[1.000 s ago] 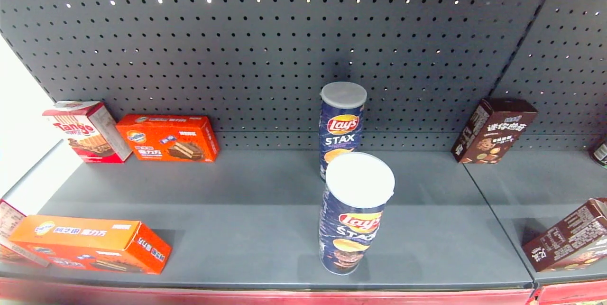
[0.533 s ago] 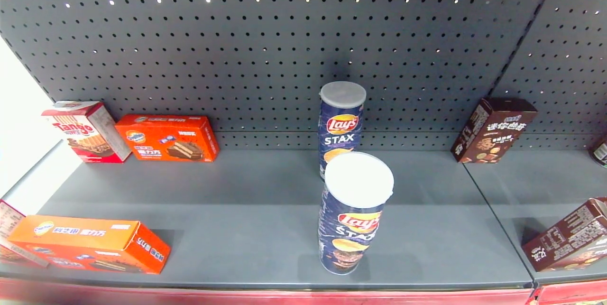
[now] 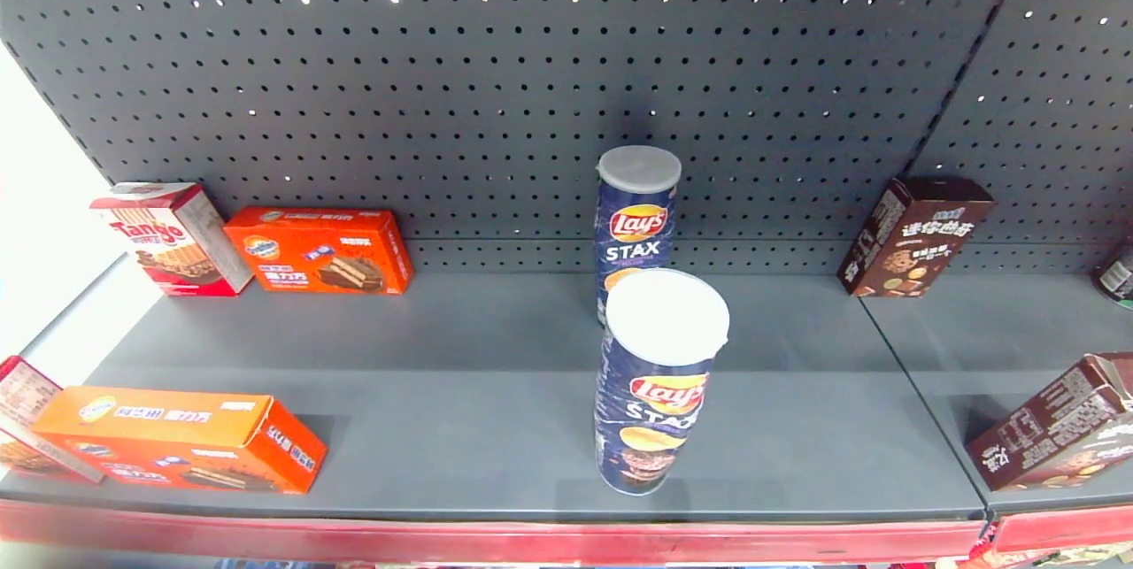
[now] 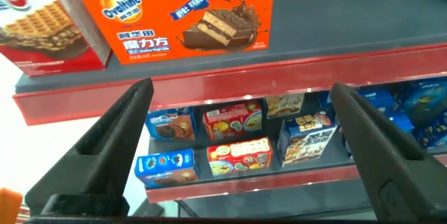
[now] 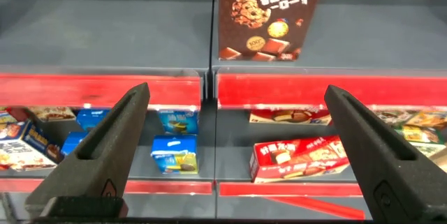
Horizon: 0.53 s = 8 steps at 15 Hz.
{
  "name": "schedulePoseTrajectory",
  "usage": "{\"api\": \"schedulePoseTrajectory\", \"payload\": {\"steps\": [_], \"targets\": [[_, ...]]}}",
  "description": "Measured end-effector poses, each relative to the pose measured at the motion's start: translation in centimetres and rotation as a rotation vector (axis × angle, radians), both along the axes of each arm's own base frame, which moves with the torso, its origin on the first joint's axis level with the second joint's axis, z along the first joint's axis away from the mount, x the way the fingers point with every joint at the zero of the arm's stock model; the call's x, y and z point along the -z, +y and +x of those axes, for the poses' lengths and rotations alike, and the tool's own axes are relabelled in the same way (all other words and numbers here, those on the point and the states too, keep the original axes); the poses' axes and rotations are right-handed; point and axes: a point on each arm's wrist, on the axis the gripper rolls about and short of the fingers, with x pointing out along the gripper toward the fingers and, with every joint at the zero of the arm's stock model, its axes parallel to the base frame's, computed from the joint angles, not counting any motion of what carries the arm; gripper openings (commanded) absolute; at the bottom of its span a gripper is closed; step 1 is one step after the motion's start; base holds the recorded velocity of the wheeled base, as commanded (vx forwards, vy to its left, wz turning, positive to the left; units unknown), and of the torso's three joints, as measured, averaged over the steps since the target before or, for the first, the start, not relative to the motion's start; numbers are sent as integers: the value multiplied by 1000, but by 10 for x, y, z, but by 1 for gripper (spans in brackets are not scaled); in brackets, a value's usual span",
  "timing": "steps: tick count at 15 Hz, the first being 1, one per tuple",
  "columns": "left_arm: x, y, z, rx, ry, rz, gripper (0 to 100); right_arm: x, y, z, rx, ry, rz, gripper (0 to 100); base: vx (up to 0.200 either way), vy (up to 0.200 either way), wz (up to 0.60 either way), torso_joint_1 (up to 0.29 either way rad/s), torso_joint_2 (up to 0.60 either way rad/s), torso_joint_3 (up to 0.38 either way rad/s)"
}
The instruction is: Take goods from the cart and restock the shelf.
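On the grey metal shelf (image 3: 443, 427): I've got a dark-blue cylindrical chip can (image 3: 655, 410) upright near the front edge.
Left claw (image 4: 241, 91): spread wide, empty.
Right claw (image 5: 237, 91): spread wide, empty too.

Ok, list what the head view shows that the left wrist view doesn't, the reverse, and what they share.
Head view adds: two upright chip cans, one behind the other mid-shelf, brown boxes on the right, and the pegboard back. Left wrist view adds: the left gripper, open and empty, and small boxes on the lower shelves. Shared: the orange box at the shelf's front left, the red box beside it, and the red shelf edge.
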Motion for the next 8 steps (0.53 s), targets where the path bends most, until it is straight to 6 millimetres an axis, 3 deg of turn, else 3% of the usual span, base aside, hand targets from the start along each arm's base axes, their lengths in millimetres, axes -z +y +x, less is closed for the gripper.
{"api": "schedulePoseTrajectory", "payload": {"steps": [2, 4, 8], "targets": [[0, 0, 0, 1, 0, 2, 100, 0, 0, 0, 0, 0, 0, 100, 0, 0, 0, 0, 0, 0], [0, 0, 0, 4, -1, 5, 100, 0, 0, 0, 0, 0, 0, 100, -200, 0, 0, 10, 5, 0], [-1, 0, 0, -1, -1, -5, 100, 0, 0, 0, 0, -1, 0, 100, 0, 0, 0, 0, 0, 0]]}}
